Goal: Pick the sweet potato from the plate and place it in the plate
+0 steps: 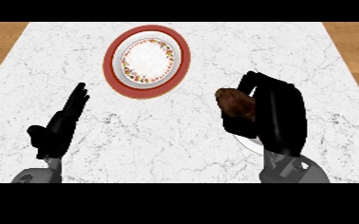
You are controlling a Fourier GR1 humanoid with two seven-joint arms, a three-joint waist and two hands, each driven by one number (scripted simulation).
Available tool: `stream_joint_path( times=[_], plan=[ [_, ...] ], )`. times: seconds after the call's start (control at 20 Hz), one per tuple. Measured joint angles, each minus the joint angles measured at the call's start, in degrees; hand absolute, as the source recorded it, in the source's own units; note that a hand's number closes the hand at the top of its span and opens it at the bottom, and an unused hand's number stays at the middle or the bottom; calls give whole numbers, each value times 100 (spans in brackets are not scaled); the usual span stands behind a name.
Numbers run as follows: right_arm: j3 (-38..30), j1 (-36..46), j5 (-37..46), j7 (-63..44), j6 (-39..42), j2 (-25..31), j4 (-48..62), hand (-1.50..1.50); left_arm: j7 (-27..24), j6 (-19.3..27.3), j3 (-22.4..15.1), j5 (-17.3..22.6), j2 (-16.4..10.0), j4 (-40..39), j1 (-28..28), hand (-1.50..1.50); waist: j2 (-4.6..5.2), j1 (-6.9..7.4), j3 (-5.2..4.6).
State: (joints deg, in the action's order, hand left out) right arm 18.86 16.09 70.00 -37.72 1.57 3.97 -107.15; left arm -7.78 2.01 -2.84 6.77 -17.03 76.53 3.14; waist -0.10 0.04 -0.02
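Right hand [277, 114] clasped round the sweet potato [235, 103]: we are at the pick.
From the head view, our fingers curl over the brown sweet potato, which lies on the hand's left side, over a white plate [247, 142] that shows only as a sliver beneath the palm. We cannot tell whether the potato is clear of it. We judge the grasp made and the carry not yet begun. The next move calls for a lift, then a sweep forward and leftward to the red-rimmed plate [110, 66], well apart from this hand. Our left hand [60, 123] rests open, far to the left.
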Motion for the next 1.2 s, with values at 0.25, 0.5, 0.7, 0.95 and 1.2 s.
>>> stream_joint_path(
  times=[0.25,0.5,0.7,0.95,1.2],
  plan=[
    [27,789,7,-194,56,-234,258,150,-168,-111,121,-81,48,-255,100,0,8,19,-1],
    [39,1828,-228,-537,-58,-348,1109,150,2,-245,242,-50,-4,-137,173,0,14,55,0],
    [47,2603,-680,-607,-426,-378,2131,150,-120,-287,253,-129,43,-254,154,0,23,92,-1],
    [239,3370,-1380,-578,-1197,-392,3473,150,18,-244,186,-221,143,-127,183,0,36,150,0],
    [578,4196,-2072,-481,-2055,-395,4922,150,0,-331,168,-250,170,-163,287,0,66,273,-2]
  ],
)
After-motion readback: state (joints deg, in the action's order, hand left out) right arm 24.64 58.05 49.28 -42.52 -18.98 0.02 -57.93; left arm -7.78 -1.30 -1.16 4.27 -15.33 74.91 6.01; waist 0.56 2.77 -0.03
